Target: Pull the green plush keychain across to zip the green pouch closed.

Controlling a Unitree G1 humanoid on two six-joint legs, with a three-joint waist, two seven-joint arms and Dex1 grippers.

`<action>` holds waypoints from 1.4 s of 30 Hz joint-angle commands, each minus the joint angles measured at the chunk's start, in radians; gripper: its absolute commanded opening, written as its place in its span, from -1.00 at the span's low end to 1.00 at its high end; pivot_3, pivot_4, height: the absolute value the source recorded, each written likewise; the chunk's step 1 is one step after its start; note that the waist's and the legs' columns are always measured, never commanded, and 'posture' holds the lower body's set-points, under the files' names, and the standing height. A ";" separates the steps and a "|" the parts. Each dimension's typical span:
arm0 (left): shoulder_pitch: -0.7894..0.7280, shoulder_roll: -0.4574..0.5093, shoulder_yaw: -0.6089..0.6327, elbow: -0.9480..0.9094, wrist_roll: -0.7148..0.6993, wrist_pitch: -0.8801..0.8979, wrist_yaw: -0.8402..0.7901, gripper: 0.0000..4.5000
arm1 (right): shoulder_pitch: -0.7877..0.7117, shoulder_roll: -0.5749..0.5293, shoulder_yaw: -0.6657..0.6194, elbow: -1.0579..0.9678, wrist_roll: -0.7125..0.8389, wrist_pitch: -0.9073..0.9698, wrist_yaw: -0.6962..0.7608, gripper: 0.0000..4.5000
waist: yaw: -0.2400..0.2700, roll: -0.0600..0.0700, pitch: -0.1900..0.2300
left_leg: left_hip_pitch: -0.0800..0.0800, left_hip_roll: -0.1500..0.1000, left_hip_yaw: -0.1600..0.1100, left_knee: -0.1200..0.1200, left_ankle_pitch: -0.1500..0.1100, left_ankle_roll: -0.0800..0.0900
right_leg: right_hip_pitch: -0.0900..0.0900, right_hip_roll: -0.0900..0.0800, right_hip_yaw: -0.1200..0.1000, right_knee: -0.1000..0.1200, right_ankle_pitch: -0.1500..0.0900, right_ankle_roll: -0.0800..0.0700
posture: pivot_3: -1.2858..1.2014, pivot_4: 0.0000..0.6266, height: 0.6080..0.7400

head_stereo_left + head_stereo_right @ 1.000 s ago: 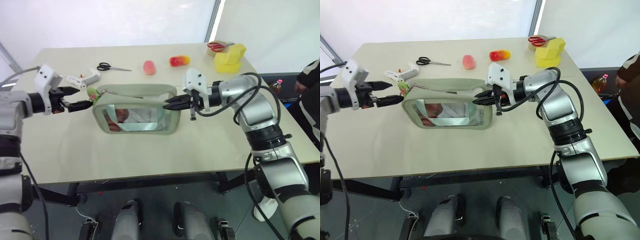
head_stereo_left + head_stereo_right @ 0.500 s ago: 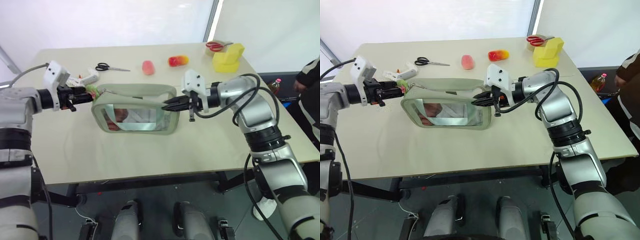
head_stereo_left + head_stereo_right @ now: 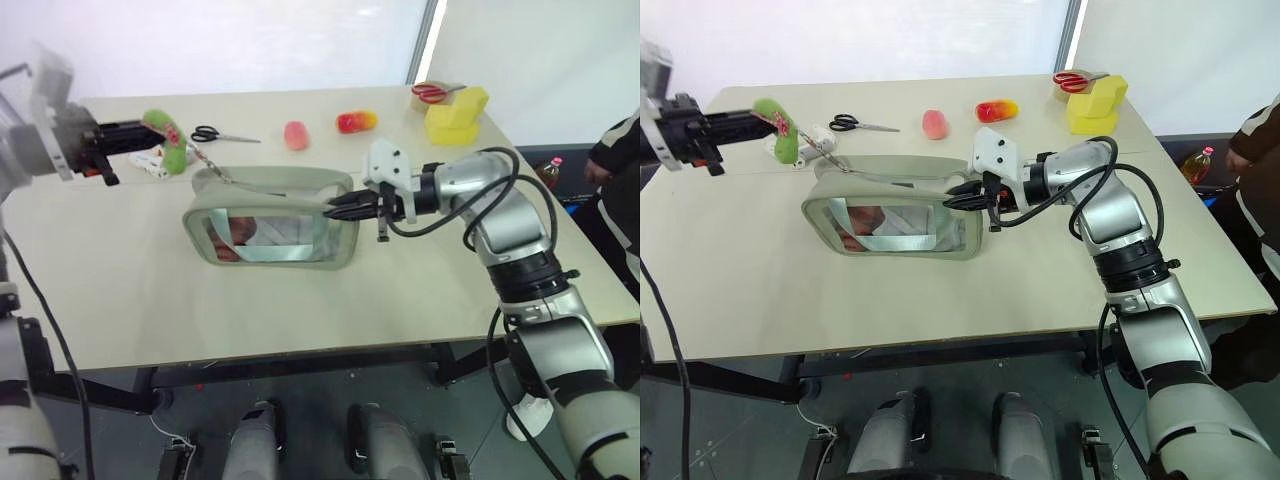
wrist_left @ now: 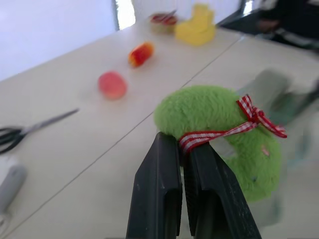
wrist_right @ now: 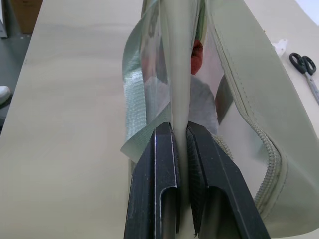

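Left gripper clamped on green plush keychain raised above table, right gripper pinching green pouch end wall

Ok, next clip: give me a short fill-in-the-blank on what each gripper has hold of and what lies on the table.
1. The left gripper is shut on the green plush ____.
2. The right gripper pinches an edge of the green ____.
3. Around the plush ring runs a red-and-white checked ____.
4. Past the pouch, black-handled ____ lie on the table.

Missing words: keychain; pouch; ribbon; scissors.
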 commanded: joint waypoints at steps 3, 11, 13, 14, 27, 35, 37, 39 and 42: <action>0.035 -0.047 -0.085 -0.108 0.015 -0.024 -0.008 -0.97 | -0.023 0.026 0.010 0.001 -0.011 -0.031 -0.014 -1.00 | 0.000 0.000 0.000 | 0.001 0.000 0.000 0.000 0.000 0.000 | 0.002 0.000 0.000 0.000 0.000 0.000 | 0.03 -0.52 1.00; 0.009 -0.163 -0.152 -0.019 0.127 -0.172 0.103 -0.97 | -0.024 0.042 0.006 -0.003 -0.022 -0.033 -0.027 -1.00 | -0.004 0.000 0.000 | 0.001 0.000 0.000 0.001 0.001 0.002 | 0.001 0.001 0.000 0.000 0.000 0.000 | 0.03 -0.52 1.00; 0.002 -0.174 -0.152 -0.016 0.124 -0.173 0.100 -0.97 | -0.022 0.045 0.006 -0.006 -0.021 -0.030 -0.032 -1.00 | -0.001 0.000 0.000 | 0.001 0.000 0.000 0.000 0.001 0.002 | 0.001 0.001 0.000 0.000 0.000 0.000 | 0.03 -0.52 1.00; 0.000 -0.174 -0.152 -0.015 0.125 -0.174 0.097 -0.84 | -0.023 0.046 0.006 -0.005 -0.022 -0.031 -0.034 -1.00 | -0.001 0.000 0.000 | 0.001 0.000 0.000 0.001 0.001 0.002 | 0.001 0.001 0.000 0.000 0.000 0.000 | 0.03 -0.52 1.00; -0.048 -0.073 -0.107 -0.092 0.117 -0.132 0.095 0.99 | -0.028 0.059 0.008 0.020 -0.030 -0.052 -0.042 -1.00 | -0.004 0.000 0.000 | 0.001 0.000 0.000 0.000 0.001 0.002 | 0.001 0.001 0.000 0.000 0.000 0.000 | 0.03 -0.52 1.00; 0.171 0.040 -0.054 -0.205 0.096 -0.108 0.080 0.99 | -0.038 0.057 0.006 0.040 -0.032 -0.065 -0.041 -1.00 | -0.008 0.001 0.000 | 0.002 0.000 0.000 0.000 0.001 0.002 | 0.001 0.000 0.001 0.000 0.000 0.000 | 0.03 -0.52 1.00; 0.244 0.046 -0.039 -0.251 0.089 -0.106 0.087 0.99 | -0.040 0.055 0.005 0.044 -0.032 -0.066 -0.040 -1.00 | -0.004 0.000 0.000 | 0.002 0.000 0.000 -0.001 0.001 0.002 | 0.000 0.000 0.001 0.000 0.000 0.000 | 0.03 -0.52 1.00; 0.304 0.041 -0.040 -0.283 0.104 -0.128 0.111 0.99 | -0.041 0.050 0.006 0.045 -0.032 -0.066 -0.036 -1.00 | -0.002 0.000 0.000 | 0.001 0.001 0.000 -0.001 0.000 0.000 | -0.001 0.000 0.001 0.000 0.000 -0.001 | 0.03 -0.52 1.00; 0.373 0.019 -0.059 -0.308 0.134 -0.171 0.148 0.99 | -0.047 0.047 0.008 0.050 -0.031 -0.064 -0.030 -1.00 | 0.003 0.000 0.000 | 0.000 0.001 0.000 0.000 0.000 -0.001 | 0.000 0.000 0.001 -0.001 0.000 -0.002 | 0.03 -0.52 1.00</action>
